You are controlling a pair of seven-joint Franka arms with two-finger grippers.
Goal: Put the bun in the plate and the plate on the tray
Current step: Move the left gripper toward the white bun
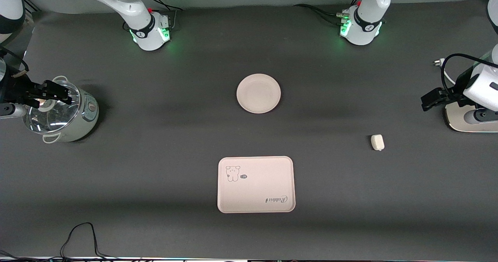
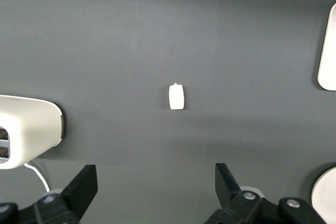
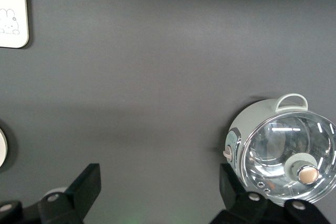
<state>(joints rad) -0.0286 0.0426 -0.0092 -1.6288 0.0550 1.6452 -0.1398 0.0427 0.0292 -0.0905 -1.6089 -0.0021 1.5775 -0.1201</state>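
Tray nearest front camera, mid-table; bun farther, toward left arm's end, long axis toward robot bases; plate farther again, mid-table, empty; left gripper over its table end, near bun, jaws apart, empty; right gripper over glass-lidded pot, jaws apart, well apart from bun; left arm better placed for bun.
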